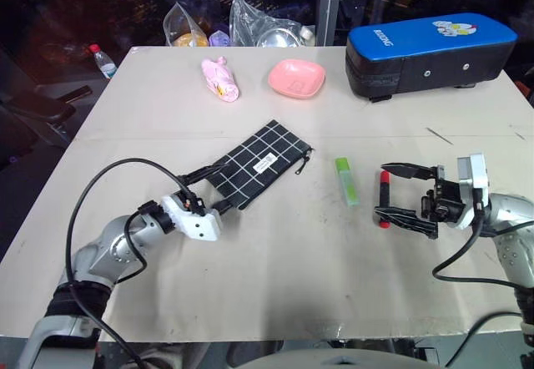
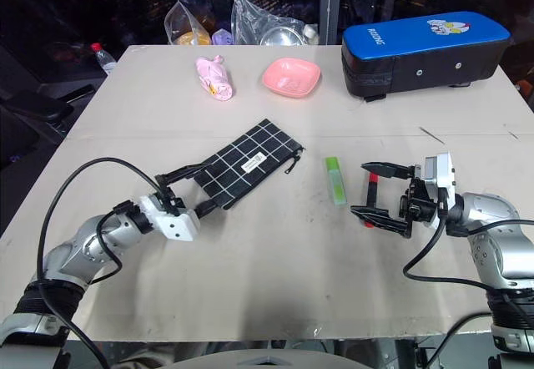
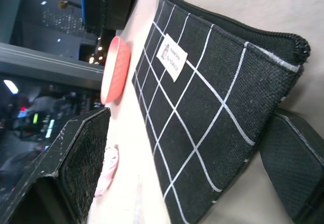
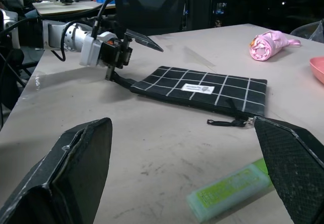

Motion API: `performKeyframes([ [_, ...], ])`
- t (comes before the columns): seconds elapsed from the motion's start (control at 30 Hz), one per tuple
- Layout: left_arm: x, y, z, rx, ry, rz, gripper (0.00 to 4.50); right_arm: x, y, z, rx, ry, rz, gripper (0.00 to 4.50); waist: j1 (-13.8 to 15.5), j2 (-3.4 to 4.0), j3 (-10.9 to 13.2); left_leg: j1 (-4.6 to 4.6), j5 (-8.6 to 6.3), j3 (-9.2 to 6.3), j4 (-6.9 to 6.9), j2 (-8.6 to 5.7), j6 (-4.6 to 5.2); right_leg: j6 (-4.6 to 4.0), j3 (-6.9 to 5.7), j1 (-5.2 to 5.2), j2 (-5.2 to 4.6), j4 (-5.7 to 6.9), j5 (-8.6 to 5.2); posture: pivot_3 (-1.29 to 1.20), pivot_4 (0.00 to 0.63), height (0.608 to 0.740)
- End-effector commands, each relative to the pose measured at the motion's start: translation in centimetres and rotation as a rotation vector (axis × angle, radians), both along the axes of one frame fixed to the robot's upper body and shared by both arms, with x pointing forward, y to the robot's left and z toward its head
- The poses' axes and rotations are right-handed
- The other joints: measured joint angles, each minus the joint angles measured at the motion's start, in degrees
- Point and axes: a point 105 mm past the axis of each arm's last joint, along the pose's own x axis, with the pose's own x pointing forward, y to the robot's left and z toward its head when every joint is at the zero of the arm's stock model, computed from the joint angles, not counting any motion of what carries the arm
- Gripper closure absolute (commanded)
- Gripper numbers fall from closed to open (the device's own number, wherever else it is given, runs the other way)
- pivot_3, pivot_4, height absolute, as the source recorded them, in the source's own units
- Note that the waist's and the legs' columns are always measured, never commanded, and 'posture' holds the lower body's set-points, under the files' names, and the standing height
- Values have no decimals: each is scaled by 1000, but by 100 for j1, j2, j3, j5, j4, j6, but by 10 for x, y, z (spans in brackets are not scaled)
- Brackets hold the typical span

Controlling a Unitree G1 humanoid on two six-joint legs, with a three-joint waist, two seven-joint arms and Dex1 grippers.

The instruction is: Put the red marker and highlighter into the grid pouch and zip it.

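The grid pouch (image 1: 260,164) lies flat at mid-table, its zipper pull (image 1: 304,161) toward the highlighter. My left gripper (image 1: 229,185) is open, and the pouch's near end sits between its jaws, one finger (image 3: 296,165) right at the corner. To the right of the pouch lies the light-green highlighter (image 1: 347,180). Further right is the red marker (image 1: 385,189) with its black band. It lies on the table between the tips of my open right gripper (image 1: 385,192), which points left and holds nothing. In the right wrist view, the pouch (image 4: 202,89) and highlighter (image 4: 230,192) lie ahead of the spread fingers (image 4: 76,168).
A big blue-topped black case (image 1: 430,52) stands at the back right. A pink bowl (image 1: 297,78) and a pink bundle (image 1: 220,79) lie at the back middle. Plastic bags (image 1: 250,20) and a bottle (image 1: 102,60) sit past the table's far edge.
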Motion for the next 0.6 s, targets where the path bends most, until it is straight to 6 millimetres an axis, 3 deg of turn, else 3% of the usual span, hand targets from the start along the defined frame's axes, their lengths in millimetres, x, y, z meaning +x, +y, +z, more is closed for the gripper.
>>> performKeyframes([
  [0.03, 8, -5, -6, 26, -4, 35, 74, -3, 0, 10, 11, -57, -5, 0, 1, 0, 0, 0, 0, 0, 1, 0, 0, 0, -8, 0, 0, 1, 0, 0, 150, 728],
  [0.3, 21, -12, -16, 93, 12, 33, 74, -2, -2, 10, 12, -60, -22, 0, 16, 4, -6, 1, 1, -2, 5, 0, 1, 0, -19, 3, -1, 2, 0, 0, 150, 728],
  [0.6, 25, -13, -21, 124, 26, 6, 4366, -2, -1, 8, 19, -63, -34, 0, 18, 40, -31, 4, 1, -3, 6, 0, 1, 1, -20, 6, -1, 4, 1, 0, 150, 728],
])
